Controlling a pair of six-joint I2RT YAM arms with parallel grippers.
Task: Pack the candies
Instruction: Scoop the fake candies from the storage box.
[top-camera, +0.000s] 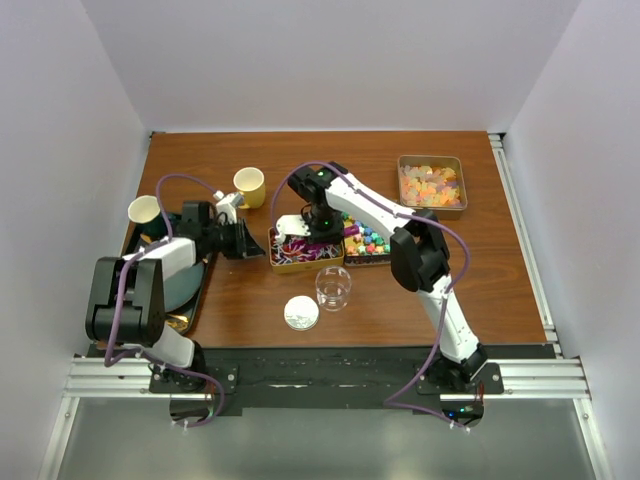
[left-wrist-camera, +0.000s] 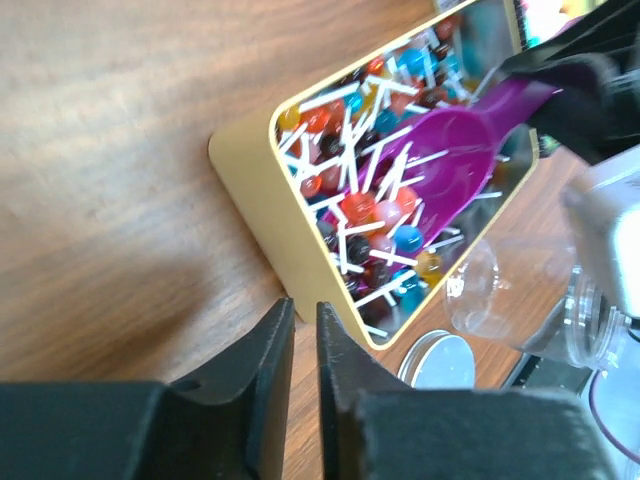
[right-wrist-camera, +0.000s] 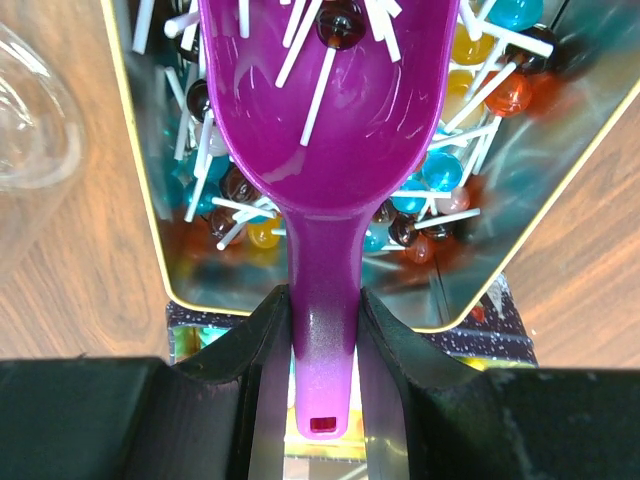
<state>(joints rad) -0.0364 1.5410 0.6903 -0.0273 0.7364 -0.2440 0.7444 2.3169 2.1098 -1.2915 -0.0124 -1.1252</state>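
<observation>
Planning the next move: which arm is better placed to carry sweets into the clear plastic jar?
Likely right: the right gripper grips the purple plastic scoop, loaded with lollipops, in the gold metal tin. The left gripper holds nothing.

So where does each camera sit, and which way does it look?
Top: above and behind the robot, looking down on the table; the left arm and right arm show, bases at the bottom.
Left wrist: on the left arm, looking along the table past the left gripper at the tin of lollipops.
Right wrist: on the right arm, looking down past the right gripper, shut on the scoop.
Shared: both wrist views show tin and scoop.
</observation>
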